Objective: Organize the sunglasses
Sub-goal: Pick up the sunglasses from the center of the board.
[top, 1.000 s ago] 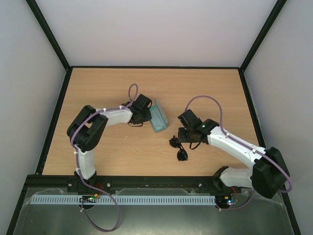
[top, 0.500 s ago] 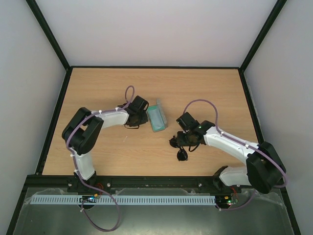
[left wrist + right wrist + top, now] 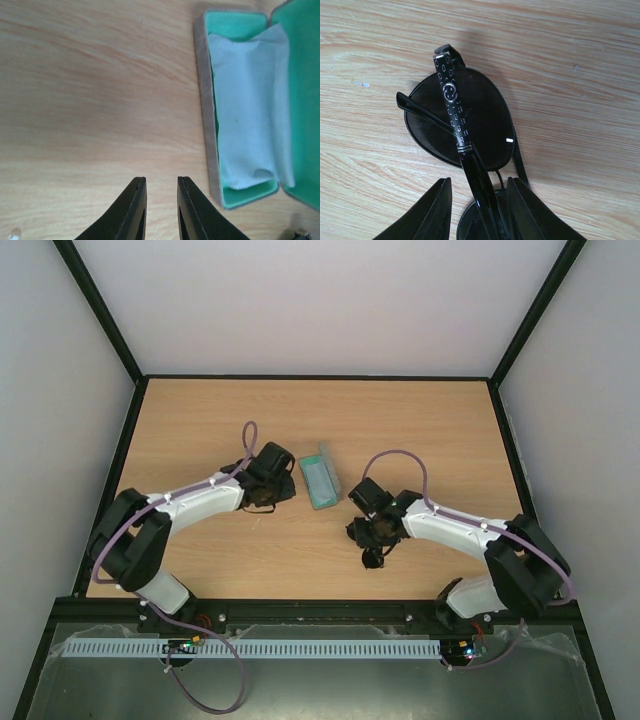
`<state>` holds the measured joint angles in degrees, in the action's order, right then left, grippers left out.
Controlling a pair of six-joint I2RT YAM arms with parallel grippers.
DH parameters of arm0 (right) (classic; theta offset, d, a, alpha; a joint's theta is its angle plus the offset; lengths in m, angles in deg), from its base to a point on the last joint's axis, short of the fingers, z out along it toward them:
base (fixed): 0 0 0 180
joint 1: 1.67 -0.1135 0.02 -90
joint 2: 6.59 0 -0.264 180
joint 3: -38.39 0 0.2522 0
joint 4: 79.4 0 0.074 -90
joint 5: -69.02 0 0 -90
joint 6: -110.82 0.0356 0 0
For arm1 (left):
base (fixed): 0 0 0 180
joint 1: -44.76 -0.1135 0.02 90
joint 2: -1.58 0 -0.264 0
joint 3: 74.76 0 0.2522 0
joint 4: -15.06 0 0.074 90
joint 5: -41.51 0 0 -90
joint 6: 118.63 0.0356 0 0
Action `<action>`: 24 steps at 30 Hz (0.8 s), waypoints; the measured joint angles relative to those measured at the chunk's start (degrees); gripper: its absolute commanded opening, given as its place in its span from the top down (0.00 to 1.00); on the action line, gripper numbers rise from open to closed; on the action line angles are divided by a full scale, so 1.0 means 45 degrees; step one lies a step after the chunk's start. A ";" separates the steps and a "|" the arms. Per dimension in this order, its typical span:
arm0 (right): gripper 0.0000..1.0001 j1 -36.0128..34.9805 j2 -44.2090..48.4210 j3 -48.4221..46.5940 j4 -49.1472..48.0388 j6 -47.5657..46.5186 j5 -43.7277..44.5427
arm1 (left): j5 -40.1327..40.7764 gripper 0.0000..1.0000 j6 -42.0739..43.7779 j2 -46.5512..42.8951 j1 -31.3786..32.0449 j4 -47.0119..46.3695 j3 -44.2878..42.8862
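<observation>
With my right gripper point(image 3: 479, 181) apart astride one temple of the sunglasses point(image 3: 482, 132), an off-centre closure may twist or drop the thin frame.

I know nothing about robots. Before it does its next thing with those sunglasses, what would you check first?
1. Lid of the case open: ok.
2. Inside of the case free: not ok, a pale cloth lies in it.
3. The sunglasses folded, lying on the table: ok.
4. The right hand astride a temple arm: ok, a finger on either side, not pinching.
5. The left hand empty, beside the case: ok.
6. Would a grip there hold for lifting: cannot tell.
</observation>
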<state>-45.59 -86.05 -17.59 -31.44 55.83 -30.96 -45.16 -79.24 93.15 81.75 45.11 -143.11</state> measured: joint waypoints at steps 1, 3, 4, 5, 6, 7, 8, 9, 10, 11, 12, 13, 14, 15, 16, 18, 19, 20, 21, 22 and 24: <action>0.70 -0.0039 -0.0068 0.0000 -0.0010 0.0000 0.0029 | 0.0005 0.80 -0.0034 -0.0155 0.0053 0.0019 0.0126; 0.72 -0.0141 -0.0209 0.0000 -0.0019 0.0005 0.0112 | 0.0029 0.80 -0.0146 -0.0515 0.0175 0.0170 0.0452; 0.72 -0.0194 -0.0277 0.0000 -0.0019 0.0019 0.0175 | 0.0039 0.80 -0.0194 -0.0675 0.0243 0.0272 0.0607; 0.73 -0.0243 -0.0330 0.0000 -0.0024 0.0034 0.0223 | 0.0039 0.80 -0.0238 -0.0782 0.0287 0.0325 0.0719; 0.73 -0.0301 -0.0384 0.0000 -0.0024 0.0049 0.0277 | 0.0049 0.81 -0.0282 -0.0865 0.0316 0.0379 0.0816; 0.74 -0.0359 -0.0418 0.0000 -0.0019 0.0058 0.0330 | 0.0044 0.81 -0.0316 -0.0947 0.0369 0.0413 0.0913; 0.74 -0.0413 -0.0437 0.0000 -0.0019 0.0073 0.0379 | 0.0044 0.80 -0.0340 -0.0996 0.0389 0.0452 0.0976; 0.75 -0.0466 -0.0442 0.0000 -0.0019 0.0087 0.0447 | 0.0049 0.80 -0.0369 -0.1044 0.0427 0.0476 0.1039; 0.77 -0.0510 -0.0447 0.0000 -0.0019 0.0087 0.0500 | 0.0044 0.80 -0.0389 -0.1078 0.0447 0.0495 0.1088; 0.80 -0.0554 -0.0447 0.0000 -0.0024 0.0092 0.0554 | 0.0049 0.80 -0.0427 -0.1112 0.0476 0.0505 0.1132; 0.82 -0.0583 -0.0447 0.0000 -0.0019 0.0092 0.0612 | 0.0053 0.81 -0.0466 -0.1141 0.0505 0.0539 0.1151; 0.82 -0.0607 -0.0447 0.0000 -0.0015 0.0107 0.0670 | 0.0058 0.80 -0.0500 -0.1175 0.0534 0.0554 0.1151; 0.83 -0.0641 -0.0442 0.0000 -0.0024 0.0121 0.0733 | 0.0068 0.80 -0.0525 -0.1214 0.0563 0.0554 0.1151; 0.83 -0.0651 -0.0442 0.0000 -0.0019 0.0160 0.0792 | 0.0073 0.80 -0.0539 -0.1243 0.0583 0.0554 0.1151; 0.83 -0.0656 -0.0442 0.0000 -0.0019 0.0238 0.0840 | 0.0083 0.80 -0.0563 -0.1287 0.0602 0.0559 0.1151; 0.83 -0.0661 -0.0442 0.0000 -0.0019 0.0321 0.0933 | 0.0107 0.80 -0.0583 -0.1379 0.0641 0.0554 0.1161; 0.83 -0.0661 -0.0442 0.0000 -0.0019 0.0340 0.0976 | 0.0131 0.80 -0.0597 -0.1452 0.0665 0.0554 0.1190; 0.85 -0.0661 -0.0442 0.0000 -0.0019 0.0374 0.1010 | 0.0141 0.80 -0.0617 -0.1535 0.0699 0.0554 0.1234; 0.87 -0.0661 -0.0442 0.0000 -0.0019 0.0384 0.1035 | 0.0151 0.80 -0.0627 -0.1608 0.0719 0.0554 0.1282; 0.88 -0.0665 -0.0442 0.0000 -0.0019 0.0389 0.1044 | 0.0160 0.80 -0.0636 -0.1666 0.0724 0.0568 0.1316; 0.92 -0.0665 -0.0442 0.0000 -0.0019 0.0427 0.1098 | 0.0175 0.80 -0.0665 -0.1773 0.0743 0.0583 0.1379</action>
<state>-48.59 -88.04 -17.59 -31.53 57.75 -26.02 -44.37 -82.23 85.17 85.09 47.73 -136.90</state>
